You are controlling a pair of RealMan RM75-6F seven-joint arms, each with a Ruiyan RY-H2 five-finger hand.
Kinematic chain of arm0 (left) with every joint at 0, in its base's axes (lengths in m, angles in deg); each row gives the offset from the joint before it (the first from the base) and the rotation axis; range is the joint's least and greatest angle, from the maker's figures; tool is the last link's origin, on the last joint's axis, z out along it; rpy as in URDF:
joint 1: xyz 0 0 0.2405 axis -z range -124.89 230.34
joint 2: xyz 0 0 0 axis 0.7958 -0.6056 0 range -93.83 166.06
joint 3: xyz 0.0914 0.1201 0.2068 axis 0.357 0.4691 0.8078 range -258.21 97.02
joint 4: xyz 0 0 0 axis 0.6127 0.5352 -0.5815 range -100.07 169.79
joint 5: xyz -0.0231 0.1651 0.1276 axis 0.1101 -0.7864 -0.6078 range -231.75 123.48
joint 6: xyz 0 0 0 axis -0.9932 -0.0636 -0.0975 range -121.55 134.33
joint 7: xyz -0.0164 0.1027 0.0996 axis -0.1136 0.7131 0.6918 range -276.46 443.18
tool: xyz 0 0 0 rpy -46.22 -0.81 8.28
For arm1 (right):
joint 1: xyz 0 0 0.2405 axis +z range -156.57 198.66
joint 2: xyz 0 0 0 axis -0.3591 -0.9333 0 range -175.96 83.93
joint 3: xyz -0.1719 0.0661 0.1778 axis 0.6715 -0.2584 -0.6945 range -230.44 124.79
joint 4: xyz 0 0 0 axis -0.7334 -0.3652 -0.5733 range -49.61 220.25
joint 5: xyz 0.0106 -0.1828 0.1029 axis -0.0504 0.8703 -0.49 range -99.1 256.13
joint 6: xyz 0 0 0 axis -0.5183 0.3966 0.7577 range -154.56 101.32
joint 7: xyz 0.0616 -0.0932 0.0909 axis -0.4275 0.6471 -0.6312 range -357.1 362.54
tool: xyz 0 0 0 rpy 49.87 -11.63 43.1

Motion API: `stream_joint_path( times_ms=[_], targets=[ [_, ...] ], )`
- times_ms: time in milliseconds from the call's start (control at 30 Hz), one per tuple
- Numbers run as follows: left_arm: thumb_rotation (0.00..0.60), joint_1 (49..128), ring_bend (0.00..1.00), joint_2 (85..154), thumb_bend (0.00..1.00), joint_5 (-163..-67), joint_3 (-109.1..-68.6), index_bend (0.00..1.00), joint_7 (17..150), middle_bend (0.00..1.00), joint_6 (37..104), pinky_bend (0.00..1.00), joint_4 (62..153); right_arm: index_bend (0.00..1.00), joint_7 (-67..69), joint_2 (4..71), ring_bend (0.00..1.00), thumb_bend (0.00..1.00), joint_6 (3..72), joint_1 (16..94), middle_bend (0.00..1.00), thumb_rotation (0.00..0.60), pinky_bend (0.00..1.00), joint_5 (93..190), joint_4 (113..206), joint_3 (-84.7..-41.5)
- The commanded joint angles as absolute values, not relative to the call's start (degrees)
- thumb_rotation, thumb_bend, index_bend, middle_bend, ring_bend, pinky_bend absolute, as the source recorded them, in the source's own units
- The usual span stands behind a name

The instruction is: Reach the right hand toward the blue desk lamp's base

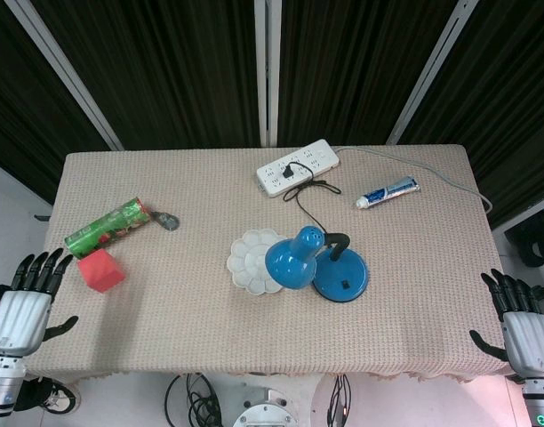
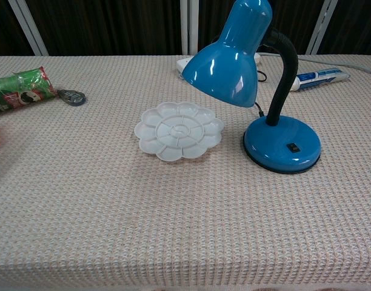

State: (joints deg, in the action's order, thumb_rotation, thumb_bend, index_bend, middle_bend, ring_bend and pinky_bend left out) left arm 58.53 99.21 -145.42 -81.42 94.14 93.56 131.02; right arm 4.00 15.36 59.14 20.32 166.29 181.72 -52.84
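Note:
The blue desk lamp stands right of the table's middle, its round base flat on the cloth and carrying a small black switch. A black gooseneck bends its blue shade leftward over a white palette. My right hand hangs off the table's right front corner, fingers spread and holding nothing, well to the right of the base. My left hand sits off the left edge, fingers apart and empty. Neither hand shows in the chest view.
A white flower-shaped palette lies just left of the lamp base. A power strip and toothpaste tube lie at the back. A green plastic packet, a red block and a small metal piece sit on the left.

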Motion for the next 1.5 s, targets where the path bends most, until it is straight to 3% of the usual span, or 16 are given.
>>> stream_joint_path(
  times_ms=[33, 1067, 1100, 1167, 1233, 1300, 1500],
  targets=[
    [0.600, 58.51, 0.00, 99.21, 0.03, -145.55, -81.40, 0.00, 94.14, 0.00, 93.62, 0.00, 130.99, 0.00, 3.92, 15.39, 0.00, 0.13, 59.21, 20.26, 0.00, 0.600, 0.00, 166.26, 181.64, -52.85],
    [0.600, 59.05, 0.00, 99.67, 0.03, -145.67, -81.74, 0.00, 94.71, 0.00, 92.80, 0.00, 131.92, 0.00, 3.66, 15.29, 0.02, 0.16, 57.98, 22.76, 0.03, 0.600, 0.02, 171.07, 183.08, -52.64],
    [0.600, 59.10, 0.00, 99.70, 0.03, -145.75, -81.77, 0.00, 94.73, 0.00, 92.83, 0.00, 131.94, 0.00, 4.23, 15.11, 0.05, 0.16, 57.42, 23.11, 0.07, 0.600, 0.07, 170.98, 183.67, -52.71],
    [0.600, 59.12, 0.00, 99.65, 0.03, -145.91, -81.83, 0.00, 94.76, 0.00, 93.01, 0.00, 131.97, 0.00, 5.38, 14.80, 0.22, 0.15, 56.02, 24.00, 0.23, 0.600, 0.29, 170.65, 184.96, -52.91],
    [0.600, 59.02, 0.00, 99.56, 0.03, -145.94, -81.85, 0.00, 94.63, 0.00, 93.26, 0.00, 131.90, 0.00, 6.27, 14.32, 0.48, 0.15, 53.49, 25.08, 0.50, 0.600, 0.58, 170.08, 186.20, -52.61],
    [0.600, 58.91, 0.00, 99.52, 0.03, -145.97, -81.78, 0.00, 94.40, 0.00, 93.40, 0.00, 131.81, 0.00, 7.37, 14.00, 0.67, 0.15, 51.41, 25.94, 0.71, 0.600, 0.76, 169.35, 187.10, -52.41],
    [0.600, 58.57, 0.00, 99.69, 0.03, -145.90, -81.41, 0.00, 93.74, 0.00, 93.49, 0.00, 131.17, 0.00, 12.47, 15.62, 0.87, 0.15, 46.42, 28.34, 0.95, 0.600, 0.87, 167.05, 188.76, -52.33]
  ],
)
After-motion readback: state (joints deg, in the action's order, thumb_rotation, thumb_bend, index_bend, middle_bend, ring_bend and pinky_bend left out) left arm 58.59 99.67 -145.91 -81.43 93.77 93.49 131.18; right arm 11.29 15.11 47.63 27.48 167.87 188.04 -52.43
